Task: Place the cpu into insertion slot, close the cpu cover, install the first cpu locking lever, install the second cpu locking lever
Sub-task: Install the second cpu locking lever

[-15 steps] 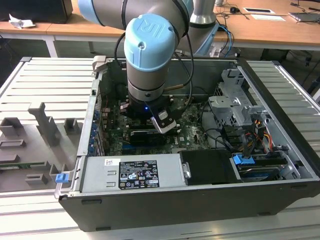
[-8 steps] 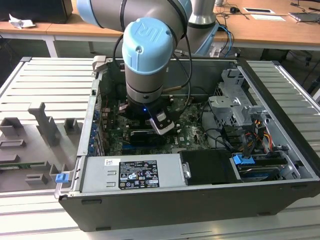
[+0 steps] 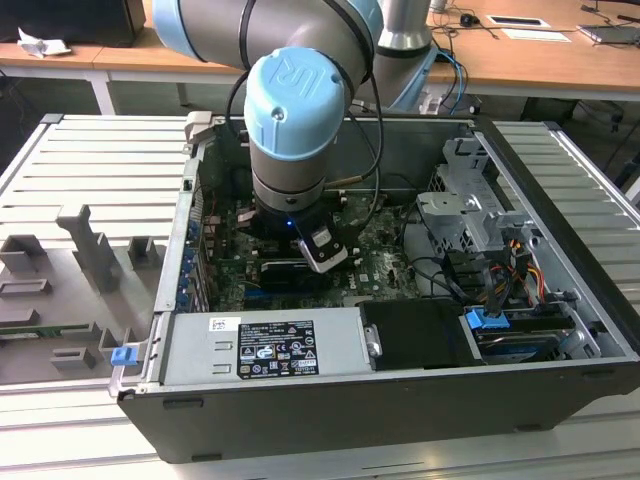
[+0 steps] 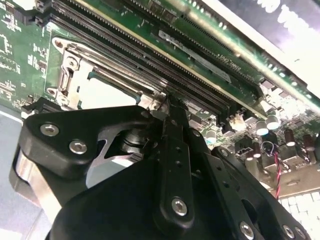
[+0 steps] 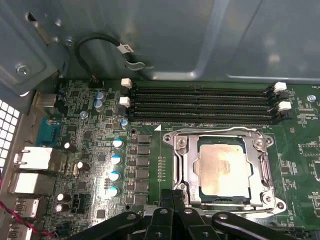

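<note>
The cpu (image 5: 223, 170) lies flat in the insertion slot (image 5: 178, 142) on the green board, its pale metal face showing through the window of the cpu cover (image 5: 186, 170). The cover lies down over it. A thin lever rod (image 5: 215, 131) runs along the socket edge beside the memory slots. My gripper (image 5: 173, 196) is shut, with its black fingertips together at the socket's corner, just off the cover's rim. In the second wrist view the gripper (image 4: 167, 102) touches the socket's edge beside the cpu (image 4: 107, 97). In the exterior view my arm (image 3: 300, 110) reaches down into the open case.
Long black memory slots (image 5: 200, 102) lie just beyond the socket, with the grey case wall (image 5: 150, 35) behind them. Capacitors (image 5: 116, 160) and rear ports (image 5: 35, 160) stand beside it. A power supply (image 3: 265, 345) and a drive cage (image 3: 470, 210) crowd the case. A grey fixture tray (image 3: 80, 260) sits outside.
</note>
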`<state>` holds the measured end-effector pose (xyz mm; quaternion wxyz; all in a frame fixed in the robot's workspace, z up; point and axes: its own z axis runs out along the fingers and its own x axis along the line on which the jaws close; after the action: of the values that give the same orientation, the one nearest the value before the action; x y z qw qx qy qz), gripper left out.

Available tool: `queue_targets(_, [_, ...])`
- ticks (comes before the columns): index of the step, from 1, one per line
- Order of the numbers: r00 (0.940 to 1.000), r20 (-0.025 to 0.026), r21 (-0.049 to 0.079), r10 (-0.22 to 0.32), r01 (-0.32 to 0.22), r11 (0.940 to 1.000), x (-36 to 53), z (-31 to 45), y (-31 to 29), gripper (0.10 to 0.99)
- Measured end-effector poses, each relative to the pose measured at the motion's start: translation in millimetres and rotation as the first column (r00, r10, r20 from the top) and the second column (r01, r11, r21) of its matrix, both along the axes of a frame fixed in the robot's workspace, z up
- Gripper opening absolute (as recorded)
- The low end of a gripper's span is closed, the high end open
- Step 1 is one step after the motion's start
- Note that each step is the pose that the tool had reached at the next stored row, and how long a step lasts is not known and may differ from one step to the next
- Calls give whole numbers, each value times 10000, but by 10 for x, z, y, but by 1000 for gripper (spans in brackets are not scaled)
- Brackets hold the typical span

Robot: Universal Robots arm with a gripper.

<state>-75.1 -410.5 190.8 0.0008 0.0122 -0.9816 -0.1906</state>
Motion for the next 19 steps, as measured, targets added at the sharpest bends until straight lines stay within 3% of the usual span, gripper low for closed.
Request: queue_targets(19, [10000, 0, 1, 0, 0, 10000, -1, 138, 1, 106])
